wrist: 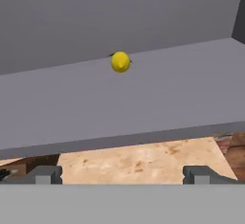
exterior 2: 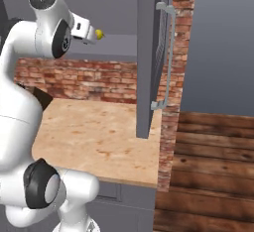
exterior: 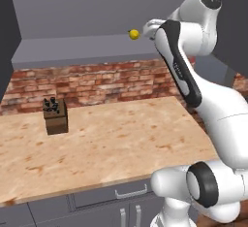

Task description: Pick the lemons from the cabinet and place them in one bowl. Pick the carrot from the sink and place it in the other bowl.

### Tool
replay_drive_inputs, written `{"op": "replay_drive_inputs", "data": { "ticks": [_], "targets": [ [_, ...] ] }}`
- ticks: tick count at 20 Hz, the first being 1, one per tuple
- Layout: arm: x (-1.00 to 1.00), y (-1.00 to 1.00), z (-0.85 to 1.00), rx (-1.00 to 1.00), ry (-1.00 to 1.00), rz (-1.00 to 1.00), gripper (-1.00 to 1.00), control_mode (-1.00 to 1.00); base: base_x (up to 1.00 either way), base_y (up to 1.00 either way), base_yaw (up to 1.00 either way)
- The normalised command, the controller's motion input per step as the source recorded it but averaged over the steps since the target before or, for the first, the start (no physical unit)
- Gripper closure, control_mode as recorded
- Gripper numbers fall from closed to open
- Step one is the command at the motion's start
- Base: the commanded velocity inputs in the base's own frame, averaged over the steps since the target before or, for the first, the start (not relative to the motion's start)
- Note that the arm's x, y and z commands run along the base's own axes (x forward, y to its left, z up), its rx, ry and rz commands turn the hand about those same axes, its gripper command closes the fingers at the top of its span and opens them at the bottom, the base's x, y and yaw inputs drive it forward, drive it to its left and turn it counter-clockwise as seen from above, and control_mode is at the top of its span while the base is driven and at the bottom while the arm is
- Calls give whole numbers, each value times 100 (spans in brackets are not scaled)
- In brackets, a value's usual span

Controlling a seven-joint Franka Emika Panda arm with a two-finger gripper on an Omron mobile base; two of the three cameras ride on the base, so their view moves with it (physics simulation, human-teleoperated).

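- So far we have the tool (wrist: 122, 174) spread wide and empty, its two dark tips low in the hand view, one at lower left and one at lower right, with nothing between them.
- One lemon (wrist: 120, 61) sits on the grey shelf (wrist: 143, 103) of the cabinet (exterior 2: 149, 52), upper centre of the hand view, well apart from the tips and deeper in than they are. In the left base view it shows at upper centre, just beside the white wrist.
- We see just this one lemon; whether its twin lies elsewhere on the shelf we cannot tell.
- Our judgement: we are lining up to reach in for it.
- Risks: the tips sit below the shelf's front edge in the hand view, so a straight push forward could jam them against that edge.
- A round fruit may roll toward the back wall if one tip nudges it before the other.
- The open door (exterior 2: 158, 62), upper centre of the right base view, stands near the arm; a wide swing out toward the counter (exterior: 106, 143) could clip it.
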Motion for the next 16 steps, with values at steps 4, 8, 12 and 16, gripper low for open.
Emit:
{"op": "replay_drive_inputs", "data": {
  "ticks": [4, 8, 12, 16],
  "targets": [
    [81, -3, 0, 0, 9, 0, -100, -100, 0, 0, 0],
    [79, 0, 0, -1, 3, 0, -100, -100, 0, 0, 0],
    [87, 2, -2, -6, 0, 0, -100, -100, 0, 0, 0],
    [76, 8, -27, -6, 1, 0, -100, -100, 0, 0, 0]
  ]
}}
